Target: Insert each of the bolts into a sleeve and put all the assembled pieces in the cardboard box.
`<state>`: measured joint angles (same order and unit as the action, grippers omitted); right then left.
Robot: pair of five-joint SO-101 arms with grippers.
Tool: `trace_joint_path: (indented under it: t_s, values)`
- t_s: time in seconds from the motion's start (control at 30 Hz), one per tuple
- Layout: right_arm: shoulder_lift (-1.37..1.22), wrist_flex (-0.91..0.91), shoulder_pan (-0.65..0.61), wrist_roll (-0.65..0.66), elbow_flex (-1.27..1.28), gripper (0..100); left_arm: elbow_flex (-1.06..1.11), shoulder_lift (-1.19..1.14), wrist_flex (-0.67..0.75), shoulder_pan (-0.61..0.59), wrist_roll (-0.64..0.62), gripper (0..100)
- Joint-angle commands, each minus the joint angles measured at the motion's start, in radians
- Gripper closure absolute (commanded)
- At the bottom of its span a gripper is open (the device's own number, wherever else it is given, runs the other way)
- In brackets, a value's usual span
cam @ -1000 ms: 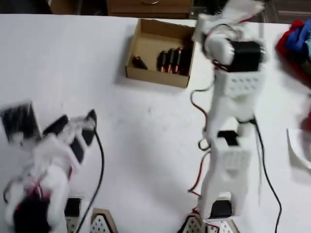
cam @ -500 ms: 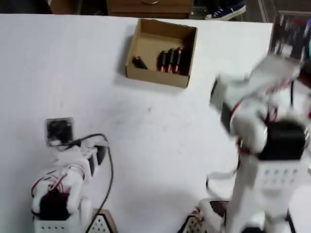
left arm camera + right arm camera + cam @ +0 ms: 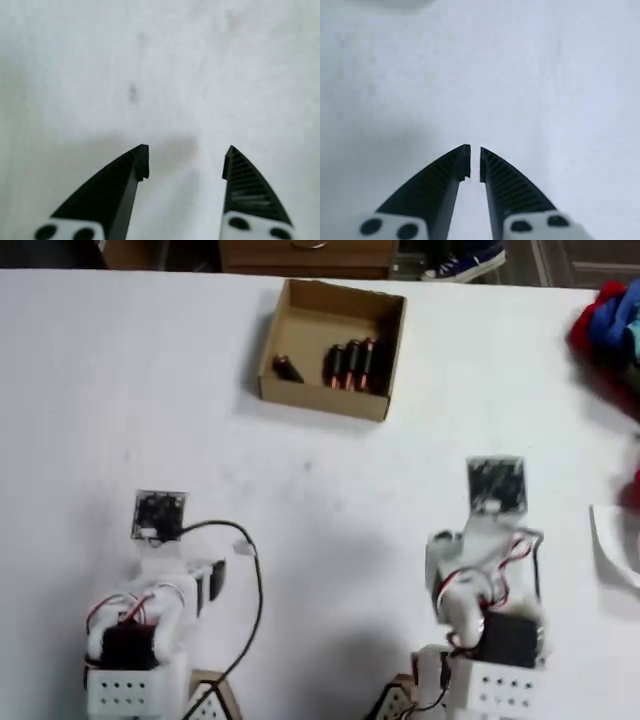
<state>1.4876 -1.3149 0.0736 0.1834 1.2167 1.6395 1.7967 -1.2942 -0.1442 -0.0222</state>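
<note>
White tabletop point(image 3: 90, 370) spreads under both arms. My left arm point(image 3: 140, 640) sits folded at the near edge, the left gripper point(image 3: 186, 162) with fingers spread over bare table. At the far middle, the cardboard box point(image 3: 320, 400) holds three assembled pieces point(image 3: 350, 365) side by side, with a fourth dark piece point(image 3: 285, 368) apart from them. My right arm point(image 3: 485, 610) is folded too, the right gripper point(image 3: 474, 162) fingers nearly pressed together on nothing. A red-and-blue cloth point(image 3: 605, 320) lies at the far right.

Cardboard box point(image 3: 322, 401) far-center; table point(image 3: 330, 510) in front passable.

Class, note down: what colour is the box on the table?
The box is plain brown cardboard, and it shows best in the high view.
</note>
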Motion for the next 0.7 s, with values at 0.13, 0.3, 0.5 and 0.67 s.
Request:
trace_joint_path:
  t_s: [0.13,0.3,0.5,0.67]
  values:
    - [0.298,0.024,0.024,0.028,0.353,97.4,-0.001,0.028,-0.015,0.005,0.175,75]
    - [0.259,0.074,0.03,0.028,0.477,97.5,0.053,0.026,0.008,0.003,0.207,75]
    - [0.259,0.071,0.028,0.028,0.474,97.5,0.054,0.026,0.008,0.011,0.209,75]
    - [0.259,0.071,0.028,0.028,0.474,97.5,0.054,0.026,0.008,0.011,0.209,75]
